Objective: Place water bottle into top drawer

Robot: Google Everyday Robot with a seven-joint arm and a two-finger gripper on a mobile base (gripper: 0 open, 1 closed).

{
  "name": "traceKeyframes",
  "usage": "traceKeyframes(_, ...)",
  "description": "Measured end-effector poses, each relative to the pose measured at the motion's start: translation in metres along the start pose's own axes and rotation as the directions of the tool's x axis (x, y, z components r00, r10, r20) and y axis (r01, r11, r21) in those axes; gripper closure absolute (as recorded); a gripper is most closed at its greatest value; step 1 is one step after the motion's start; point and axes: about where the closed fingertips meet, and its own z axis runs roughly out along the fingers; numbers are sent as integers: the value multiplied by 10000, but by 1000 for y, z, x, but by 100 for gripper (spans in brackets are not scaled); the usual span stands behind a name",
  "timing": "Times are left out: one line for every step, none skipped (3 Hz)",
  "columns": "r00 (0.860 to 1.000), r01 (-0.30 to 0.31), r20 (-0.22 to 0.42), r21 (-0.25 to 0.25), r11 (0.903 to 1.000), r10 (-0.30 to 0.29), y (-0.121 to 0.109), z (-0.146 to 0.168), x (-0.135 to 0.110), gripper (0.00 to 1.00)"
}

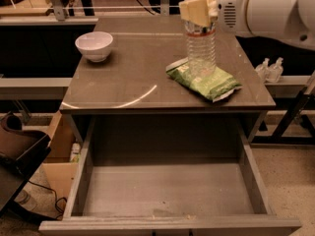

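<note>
The water bottle (201, 45) is a clear ribbed bottle with a white label and red band. My gripper (199, 10) is shut on its upper part, cream fingers (193, 12) above the label, holding it upright over the green bag at the table's right side. The white arm (268, 9) reaches in from the upper right. The top drawer (167, 188) is pulled open below the table's front edge, grey and empty inside.
A white bowl (94, 45) sits at the table's back left. A green snack bag (206, 80) lies at the right, under the bottle. Two small bottles (269, 69) stand on a shelf at right. A cardboard box (58, 156) and dark object (17, 151) are at left.
</note>
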Motion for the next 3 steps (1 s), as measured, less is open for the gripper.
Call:
traceKeyframes(9999, 125, 66, -89, 9999, -125, 30, -30, 22, 100)
traceKeyframes(9969, 337, 712, 173, 9993, -348, 38, -63, 28, 100)
traceKeyframes(9854, -388, 1679, 719, 9967, 263, 16, -100, 46, 100)
